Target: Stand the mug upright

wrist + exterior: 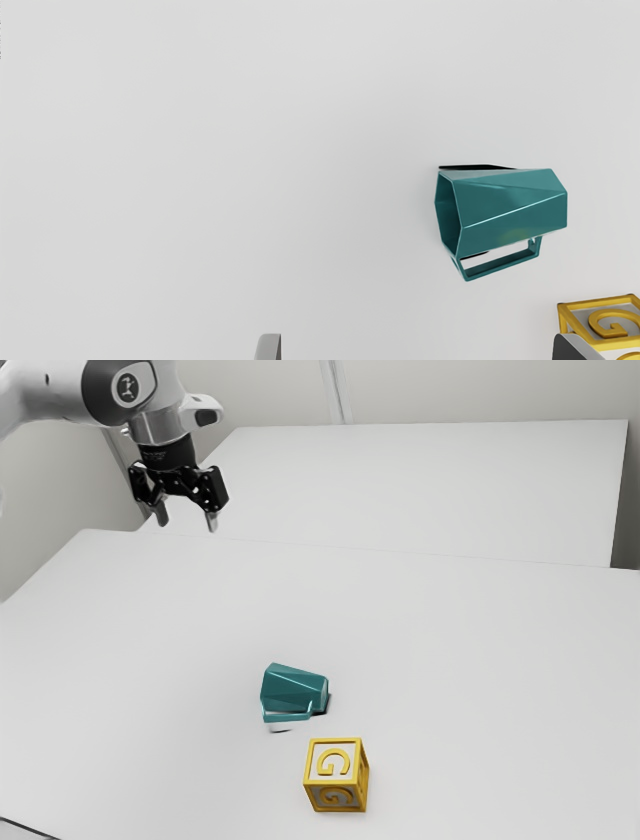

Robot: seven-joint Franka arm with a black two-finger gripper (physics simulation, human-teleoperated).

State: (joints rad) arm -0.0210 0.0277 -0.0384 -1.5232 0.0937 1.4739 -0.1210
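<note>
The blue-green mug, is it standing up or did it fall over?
Tipped over: the mug lies on its side on the table, with its open end facing sideways.

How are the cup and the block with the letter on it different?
The mug is teal, but the block is yellow and white. The mug lies tipped on its side, while the block sits flat on one face. The mug is hollow with a handle, but the block is a cube with a raised G. Both rest on the table.

yellow letter block [337, 775] on table [180, 660]
</note>
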